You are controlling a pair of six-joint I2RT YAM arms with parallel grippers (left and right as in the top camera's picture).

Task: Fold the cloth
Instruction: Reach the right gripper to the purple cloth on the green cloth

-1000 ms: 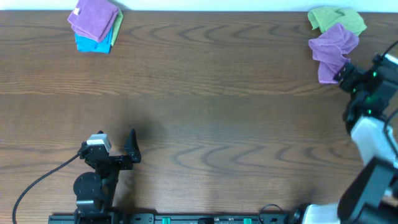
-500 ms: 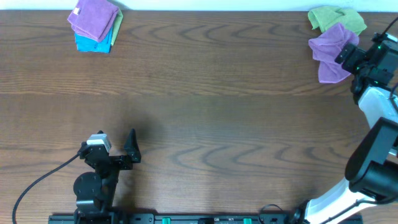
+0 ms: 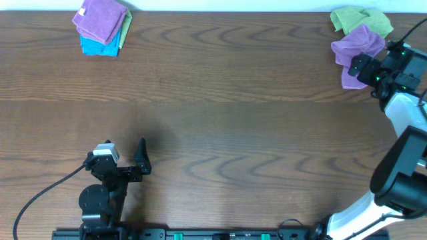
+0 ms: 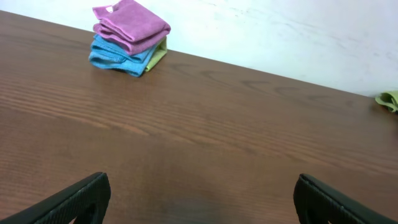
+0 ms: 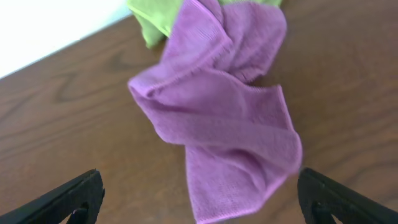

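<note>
Overhead, the right hand, spread wide, has swung up beside the crumpled purple microfibre cloth, which touches the near side of the crumpled green cloth. A grasp looks next. The left hand sits open, well apart from that green cloth.

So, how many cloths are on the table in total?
5. Stacked far left: folded purple cloth on top, blue cloth beneath, folded green cloth peeking out. Far right: crumpled purple cloth, touching crumpled green cloth behind it. The stack may hide more.

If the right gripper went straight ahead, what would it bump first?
Most likely the crumpled purple cloth, lying right before the open right gripper; the green cloth sits behind it.
</note>
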